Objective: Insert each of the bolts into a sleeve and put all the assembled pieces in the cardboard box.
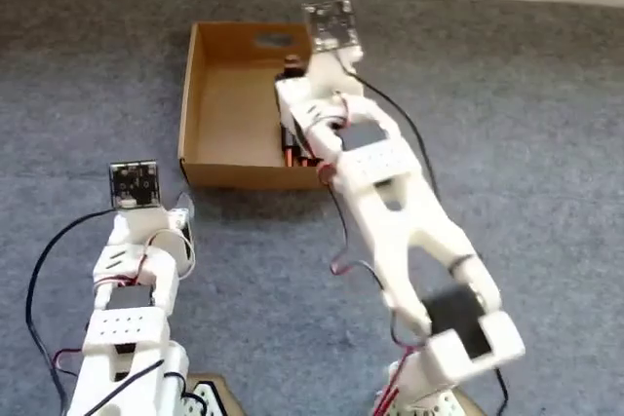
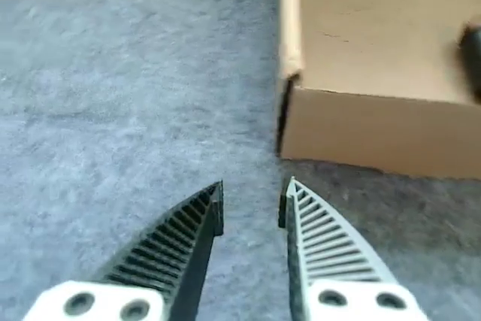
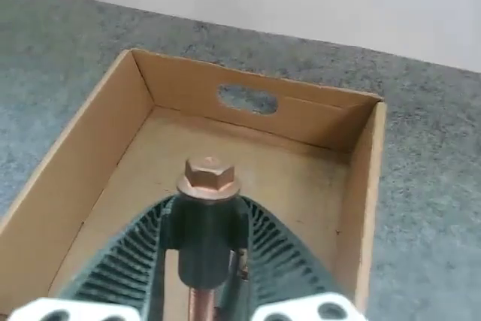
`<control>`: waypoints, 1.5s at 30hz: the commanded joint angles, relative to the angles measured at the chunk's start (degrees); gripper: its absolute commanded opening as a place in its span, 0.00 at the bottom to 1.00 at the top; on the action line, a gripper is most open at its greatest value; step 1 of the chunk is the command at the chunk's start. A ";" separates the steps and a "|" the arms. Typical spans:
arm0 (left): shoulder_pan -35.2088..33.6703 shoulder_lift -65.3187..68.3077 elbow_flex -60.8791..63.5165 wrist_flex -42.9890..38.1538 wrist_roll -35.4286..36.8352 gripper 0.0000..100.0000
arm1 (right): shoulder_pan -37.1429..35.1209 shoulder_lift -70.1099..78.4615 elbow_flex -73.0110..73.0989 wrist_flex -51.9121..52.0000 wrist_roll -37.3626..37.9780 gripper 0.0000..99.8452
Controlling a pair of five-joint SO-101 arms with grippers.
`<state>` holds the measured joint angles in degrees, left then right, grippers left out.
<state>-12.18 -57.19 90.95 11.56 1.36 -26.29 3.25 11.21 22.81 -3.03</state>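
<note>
The cardboard box [image 1: 200, 94] sits open on the grey carpet at the back centre. My right gripper [image 3: 207, 249] hangs over the box [image 3: 361, 186] interior, shut on an assembled piece: a copper bolt [image 3: 208, 177] with a hex head pushed through a dark sleeve [image 3: 204, 249]. In the high view the right arm [image 1: 322, 109] reaches over the box's right side, with the piece [image 1: 291, 148] partly hidden under it. My left gripper [image 2: 252, 204] stands open above bare carpet, just short of the box's near corner [image 2: 289, 84], nothing between its fingers. In the high view the left arm [image 1: 146, 231] is at the front left.
Grey carpet covers the table all around the box. The box has a hand-hole [image 3: 248, 99] in its far wall. Black and red cables [image 1: 341, 241] trail beside the right arm. The box floor [image 1: 239, 104] to the left of the right gripper is bare.
</note>
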 commanded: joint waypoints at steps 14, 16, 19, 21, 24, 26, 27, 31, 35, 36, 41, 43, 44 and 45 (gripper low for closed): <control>-0.31 -0.22 -2.68 -1.14 1.14 0.01 | -5.93 21.93 -15.52 -6.55 -0.70 0.01; -0.31 -0.22 -2.68 -1.14 1.14 0.01 | -5.93 21.76 -15.96 -0.13 -0.70 0.01; -0.31 -0.22 -2.68 -1.14 1.14 0.01 | -6.20 21.67 -17.63 6.29 -0.70 0.01; -0.31 -0.22 -2.68 -1.14 1.14 0.01 | -6.02 21.76 -17.98 7.87 -3.08 0.01; -0.31 -0.22 -2.59 -1.14 1.14 0.01 | -5.49 21.76 -17.98 8.13 -10.64 0.01; -0.31 -0.22 -2.59 -1.14 1.14 0.01 | -5.67 21.76 -17.98 8.13 -11.78 0.01; -0.31 -0.22 -2.59 -1.14 1.14 0.01 | -6.02 21.76 -17.98 8.22 -10.99 0.01; -0.31 -0.22 -2.59 -1.14 1.14 0.01 | -7.60 21.85 -17.89 10.33 -6.33 0.01; -0.31 -0.22 -2.59 -1.14 1.14 0.01 | -7.52 22.64 -17.89 10.42 -6.15 0.01; -0.31 -0.22 -2.59 -1.14 1.14 0.01 | -7.52 23.60 -18.07 10.42 -6.15 0.01; -0.31 -0.22 -2.59 -1.14 1.14 0.01 | -6.11 28.26 -22.20 10.59 -6.15 0.01; -0.31 -0.22 -2.68 -1.14 1.14 0.01 | -4.88 29.41 -23.52 11.21 -6.15 0.01; -0.31 -0.22 -2.68 -1.14 1.14 0.01 | -4.53 29.67 -24.31 12.62 -6.15 0.01; -0.31 -0.22 -2.68 -1.14 1.14 0.01 | -4.09 29.76 -25.19 14.46 -6.15 0.01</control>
<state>-12.09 -57.19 90.95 11.56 2.07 -32.70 33.76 -9.19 34.59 -9.89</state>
